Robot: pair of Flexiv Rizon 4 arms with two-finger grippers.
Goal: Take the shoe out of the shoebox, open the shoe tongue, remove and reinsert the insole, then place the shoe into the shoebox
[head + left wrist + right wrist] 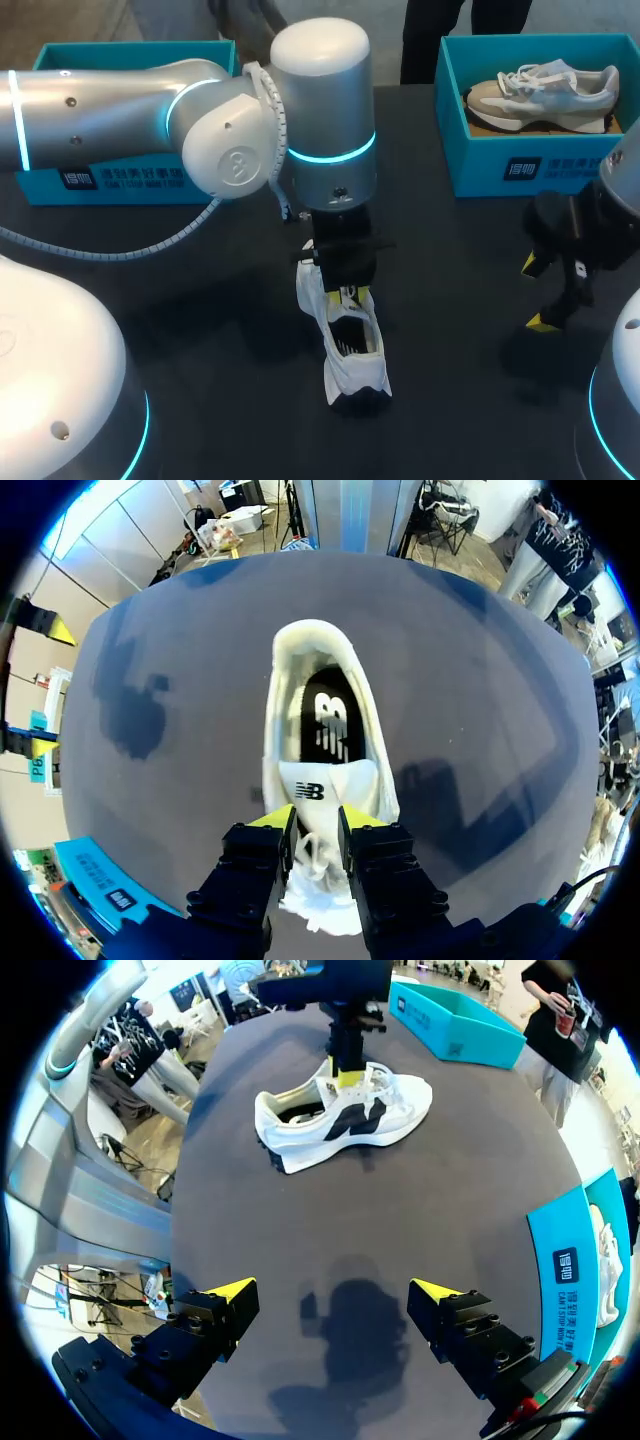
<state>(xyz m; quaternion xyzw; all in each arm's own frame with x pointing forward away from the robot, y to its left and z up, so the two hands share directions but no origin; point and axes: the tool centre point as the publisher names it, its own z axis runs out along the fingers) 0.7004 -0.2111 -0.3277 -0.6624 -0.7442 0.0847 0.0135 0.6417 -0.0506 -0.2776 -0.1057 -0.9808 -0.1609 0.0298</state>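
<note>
1. The shoe [352, 350] is a white trainer with a black mark on its side. A black insole [330, 720] shows through its open mouth.
2. It stands on its sole near the middle of the dark desk [200, 300], well apart from both shoeboxes.
3. Its white tongue [318, 792] rises from the mouth. The left claw [315, 825] comes down on it from above, its two yellow tips closed on the tongue from either side.
4. The right claw [333, 1295] hangs over bare desk, well apart from the shoe. Its fingers are spread wide with nothing between them.
5. The right shoebox [480, 165] is teal and sits at the far right of the desk. It holds a second shoe [545, 92], pale grey and white, lying on its side.
6. The left shoebox [100, 185], also teal, sits at the far left. The left arm [120, 110] crosses in front of it, so its inside cannot be seen.
7. In the head view the left arm's wrist covers most of the shoe's front, leaving only part of the toe in sight. In the left wrist view the toe end shows between the claw's own fingers.
8. In the head view the right claw is dark against the desk and hard to make out apart from its yellow tips.
9. In the right wrist view the right shoebox is cut off at the edge.
</note>
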